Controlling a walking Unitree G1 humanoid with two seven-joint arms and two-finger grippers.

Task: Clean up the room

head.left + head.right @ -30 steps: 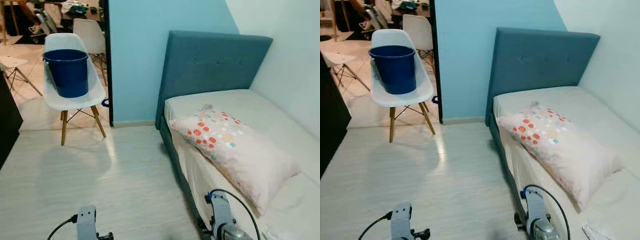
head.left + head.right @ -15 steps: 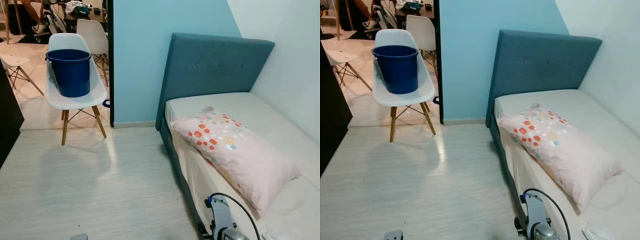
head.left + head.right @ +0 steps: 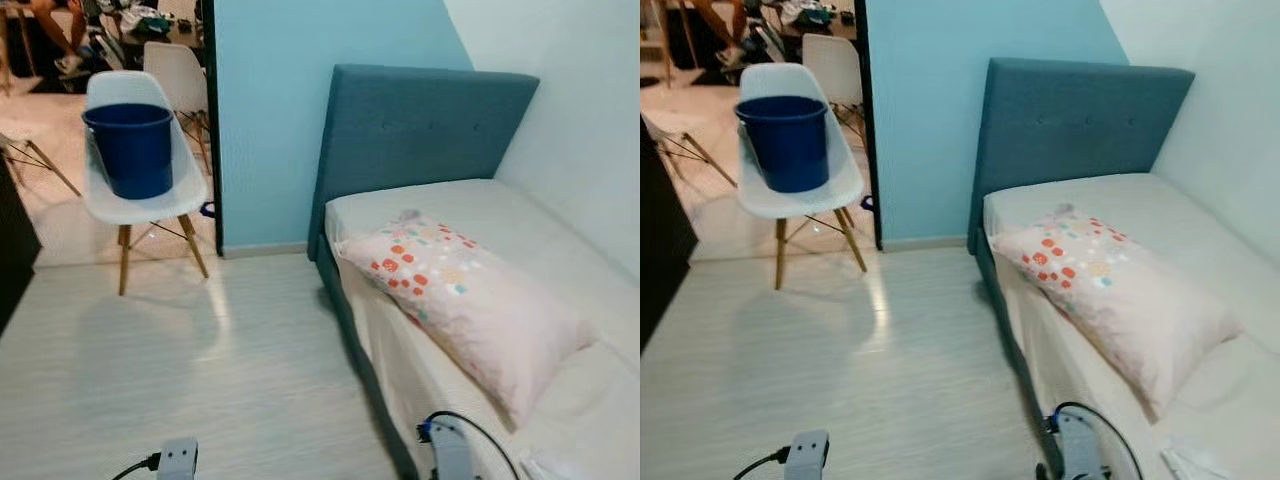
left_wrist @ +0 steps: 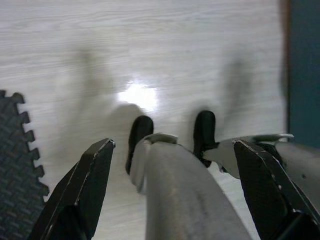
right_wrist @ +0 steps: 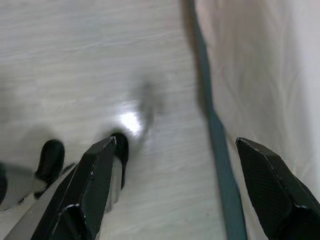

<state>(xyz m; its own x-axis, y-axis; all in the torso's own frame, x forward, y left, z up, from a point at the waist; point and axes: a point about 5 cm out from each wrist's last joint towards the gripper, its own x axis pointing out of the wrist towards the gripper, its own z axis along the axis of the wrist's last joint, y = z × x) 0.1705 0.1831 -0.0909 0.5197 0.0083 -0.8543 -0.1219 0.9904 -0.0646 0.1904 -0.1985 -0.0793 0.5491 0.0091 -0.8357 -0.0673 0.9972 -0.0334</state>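
A pale pink pillow (image 3: 460, 300) with coloured dots lies askew on the bed (image 3: 520, 215), near its floor-side edge, below the teal headboard (image 3: 420, 125). A blue bucket (image 3: 130, 150) stands on a white chair (image 3: 150, 208) by the doorway. Both arms hang low: the left wrist (image 3: 177, 460) over the floor, the right wrist (image 3: 447, 455) beside the bed's side. In the left wrist view my left gripper (image 4: 173, 145) is open and empty above my own legs and feet. My right gripper (image 5: 176, 141) is open and empty over the floor along the bed frame.
Pale wood floor (image 3: 200, 370) stretches between chair and bed. A dark cabinet (image 3: 10, 250) stands at the left. Beyond the doorway are more chairs (image 3: 170, 65) and a person's legs (image 3: 50, 15). A black foam mat (image 4: 17, 160) lies near my feet. A small white item (image 3: 1185, 462) rests on the bed.
The view has swayed a little. My left wrist dropped out of the picture half a second ago and shows again at the bottom. Pillow, bucket and chair have not moved.
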